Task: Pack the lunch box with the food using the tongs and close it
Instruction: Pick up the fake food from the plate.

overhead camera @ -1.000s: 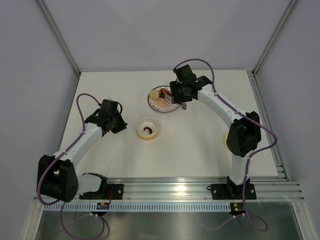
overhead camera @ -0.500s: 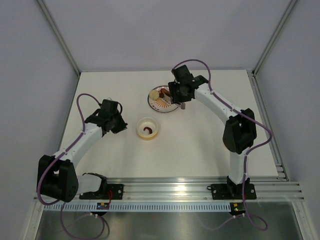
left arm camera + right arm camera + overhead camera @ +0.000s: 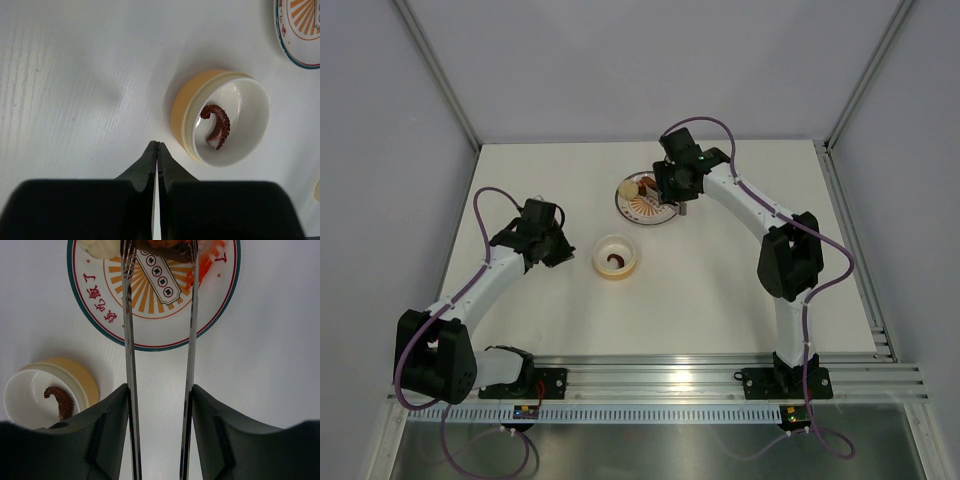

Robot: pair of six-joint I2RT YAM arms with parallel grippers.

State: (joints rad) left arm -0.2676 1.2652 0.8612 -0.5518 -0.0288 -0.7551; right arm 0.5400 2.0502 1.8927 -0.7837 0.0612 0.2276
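The lunch box (image 3: 617, 257) stands open at mid-table, cream inside with a yellow wall (image 3: 179, 109) (image 3: 80, 371). One brown curled piece of food (image 3: 218, 126) (image 3: 61, 401) lies in it. My right gripper (image 3: 160, 390) (image 3: 675, 180) is shut on the tongs (image 3: 129, 340), whose two silver arms stand apart and reach over the patterned plate (image 3: 155, 332) (image 3: 642, 210). The tong tips straddle a brown piece (image 3: 161, 247), with a pale cream slice (image 3: 102, 246) to the left and red-orange food (image 3: 206, 262) to the right. My left gripper (image 3: 157, 145) (image 3: 555, 250) is shut and empty, just left of the lunch box.
The plate's rim (image 3: 300, 35) shows at the top right of the left wrist view. The table's side and back walls (image 3: 440, 150) stand around the white surface. An aluminium rail (image 3: 720, 375) runs along the near edge by the arm bases.
The right arm has swung a little to the left, carrying the tongs further over the plate. The left arm and the lunch box have not moved.
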